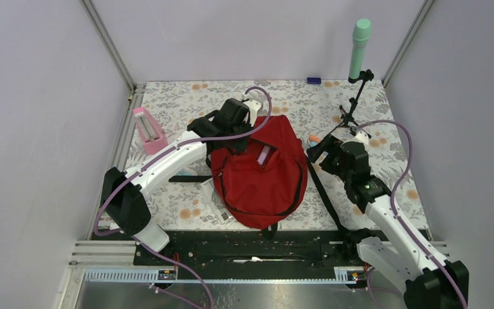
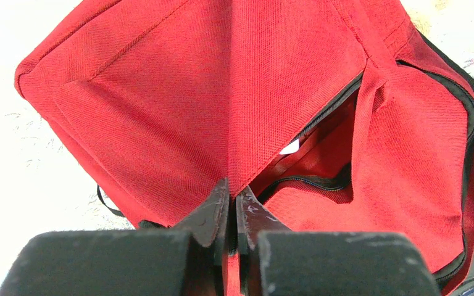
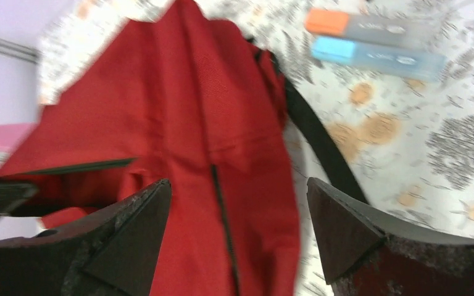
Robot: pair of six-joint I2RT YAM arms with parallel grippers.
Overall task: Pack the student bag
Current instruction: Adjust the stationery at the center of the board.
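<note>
The student bag (image 1: 260,174) is deep red in a fine weave, trimmed with a black zipper (image 2: 467,117) and a black strap (image 3: 322,151) just ahead of the right gripper (image 3: 237,184). That gripper and the left gripper (image 2: 233,206) are matt black (scuffed paler along the edges). Under them the table (image 1: 180,103) is white, printed with grey leaves and orange blossoms. Beyond the right gripper lie an orange-capped pen (image 3: 328,20) and a blue-capped pen (image 3: 334,49), both with pale translucent barrels. Left of the left gripper is a pink case (image 1: 148,131). Far beyond the right gripper, a mint-green cylinder (image 1: 359,48) tops a black stand (image 1: 354,106).
</note>
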